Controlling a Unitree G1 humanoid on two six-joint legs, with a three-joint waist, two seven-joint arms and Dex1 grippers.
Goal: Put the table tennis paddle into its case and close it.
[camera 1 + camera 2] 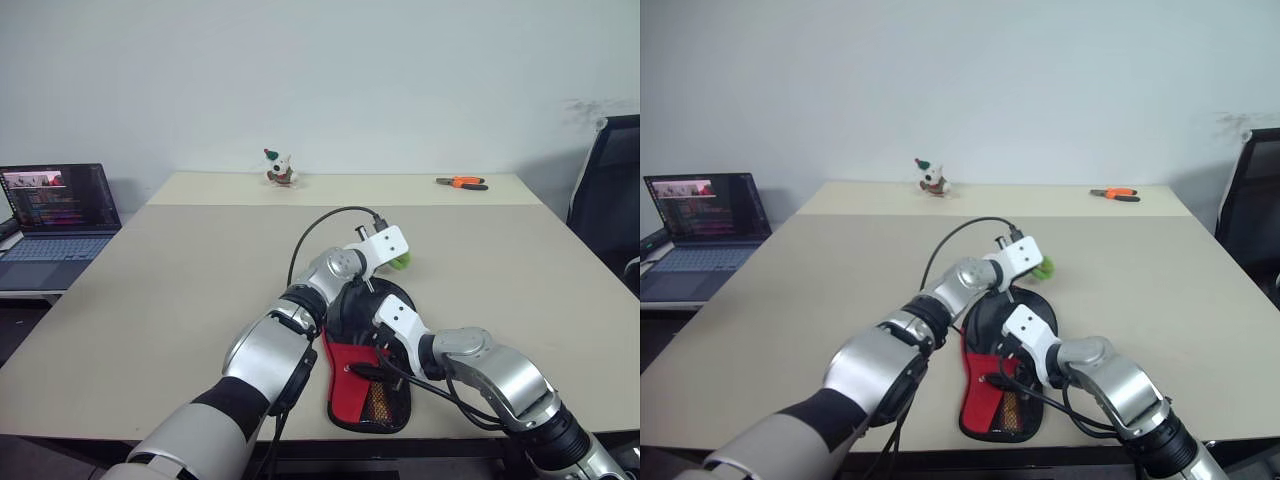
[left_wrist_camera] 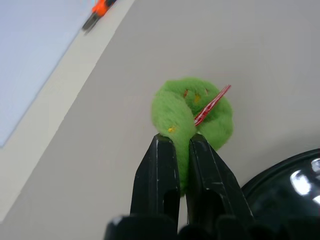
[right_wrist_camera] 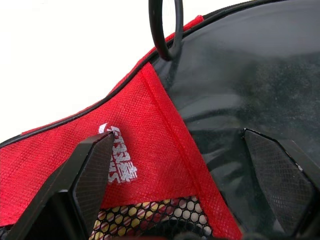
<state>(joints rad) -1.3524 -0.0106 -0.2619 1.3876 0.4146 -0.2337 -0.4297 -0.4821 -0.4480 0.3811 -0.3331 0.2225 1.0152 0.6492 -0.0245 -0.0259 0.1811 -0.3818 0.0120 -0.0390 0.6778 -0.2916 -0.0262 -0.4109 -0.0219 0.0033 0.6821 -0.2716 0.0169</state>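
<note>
The case [image 1: 368, 368] lies flat near the front edge of the beige worktop [image 1: 180, 270], its black round part away from the robot and its red panel with mesh pocket toward it. The left end effector [image 2: 182, 150] has its fingers pressed together on the green pom-pom zipper pull [image 2: 192, 112] at the case's far end. The right end effector [image 3: 180, 165] hovers with fingers spread wide over the red panel and black face; the paddle cannot be made out.

Fuzzy green pom-pom [image 2: 192, 117], glossy black and woven red cloth case [image 3: 150, 145], matt table [image 1: 180, 270].
</note>
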